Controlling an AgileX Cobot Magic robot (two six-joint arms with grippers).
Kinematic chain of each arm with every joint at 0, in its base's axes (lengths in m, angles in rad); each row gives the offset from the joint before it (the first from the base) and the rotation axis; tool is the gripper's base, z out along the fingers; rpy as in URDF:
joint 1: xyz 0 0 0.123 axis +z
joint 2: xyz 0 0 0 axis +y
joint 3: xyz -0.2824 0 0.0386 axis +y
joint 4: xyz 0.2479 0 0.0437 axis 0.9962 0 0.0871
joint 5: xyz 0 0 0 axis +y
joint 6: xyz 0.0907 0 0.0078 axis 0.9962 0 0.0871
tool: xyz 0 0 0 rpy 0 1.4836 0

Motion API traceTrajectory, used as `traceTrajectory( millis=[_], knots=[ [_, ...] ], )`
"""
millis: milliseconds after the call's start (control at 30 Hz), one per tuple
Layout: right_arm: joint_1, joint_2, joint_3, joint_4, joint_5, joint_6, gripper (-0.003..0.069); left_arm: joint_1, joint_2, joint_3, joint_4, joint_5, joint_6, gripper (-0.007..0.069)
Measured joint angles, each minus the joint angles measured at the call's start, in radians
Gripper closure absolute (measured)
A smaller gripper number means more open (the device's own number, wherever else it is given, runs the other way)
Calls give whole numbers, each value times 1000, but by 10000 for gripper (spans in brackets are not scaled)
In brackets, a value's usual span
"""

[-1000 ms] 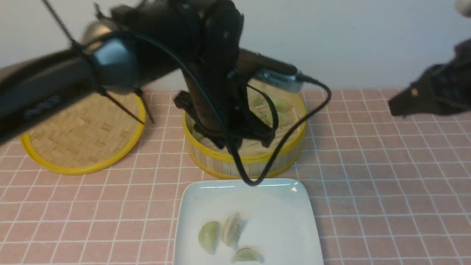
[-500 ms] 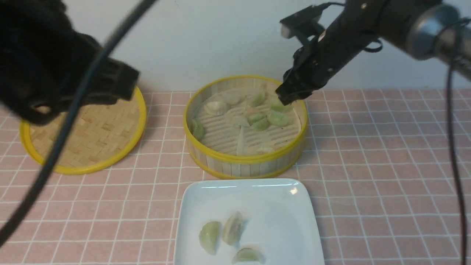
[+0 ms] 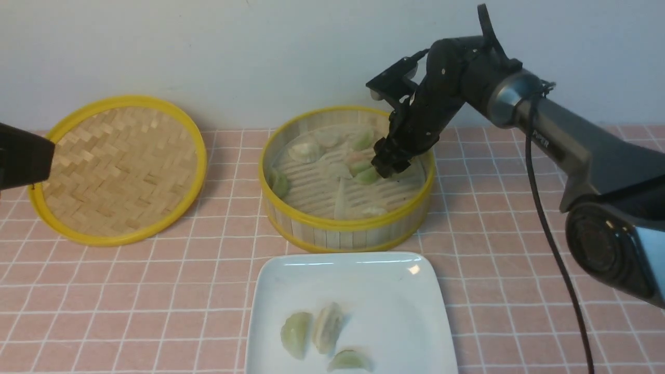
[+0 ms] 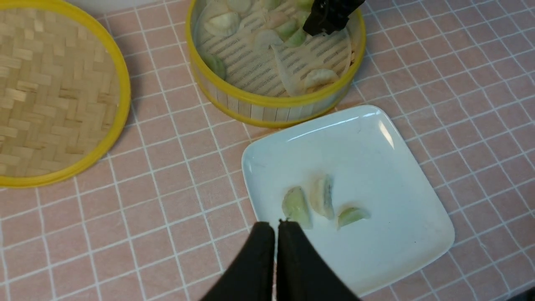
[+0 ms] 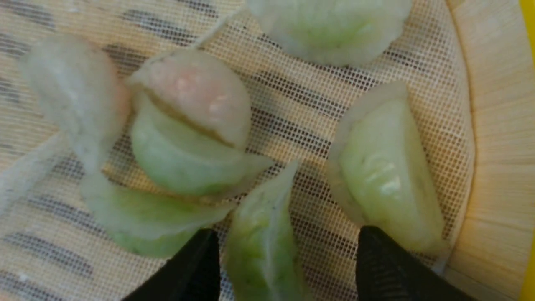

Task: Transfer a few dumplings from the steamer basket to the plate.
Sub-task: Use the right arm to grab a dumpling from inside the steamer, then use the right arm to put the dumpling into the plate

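The steamer basket (image 3: 337,236) stands mid-table and holds several dumplings (image 3: 306,151). My right gripper (image 3: 388,165) is down inside it on its right side. In the right wrist view the right gripper (image 5: 288,232) is open. Its fingers stand either side of a green dumpling (image 5: 261,246), and another dumpling (image 5: 388,175) lies near the basket wall (image 5: 493,125). The white plate (image 3: 363,259) in front holds three dumplings (image 3: 328,323). My left gripper (image 4: 275,223) is shut and empty, high up at the far left, well left of the plate.
A flat woven-bamboo disc (image 3: 117,169) with a yellow rim lies left of the basket; it also shows in the left wrist view (image 4: 46,96). A black part of my left arm (image 3: 23,161) shows at the far left. A pink checked cloth covers the table.
My left arm has pulled back from over the basket to the left edge. My right arm has swung in from the right and lowered its open gripper into the basket.
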Motion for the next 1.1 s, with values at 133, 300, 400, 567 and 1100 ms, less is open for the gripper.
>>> traceTrajectory(
  millis=[133,300,400,567,1100],
  knots=[
    [0,1,-6,-13,13,57,377,0,1,1,1,0,0,631],
    [1,-8,-76,-24,92,129,475,0,1,1,10,0,0,631],
    [1,-63,-104,-19,100,196,474,0,1,1,15,0,0,631],
    [7,-306,-19,85,98,259,474,0,1,1,23,0,0,631],
    [253,-680,947,144,-31,298,474,0,1,1,25,0,4,631]
  ],
)
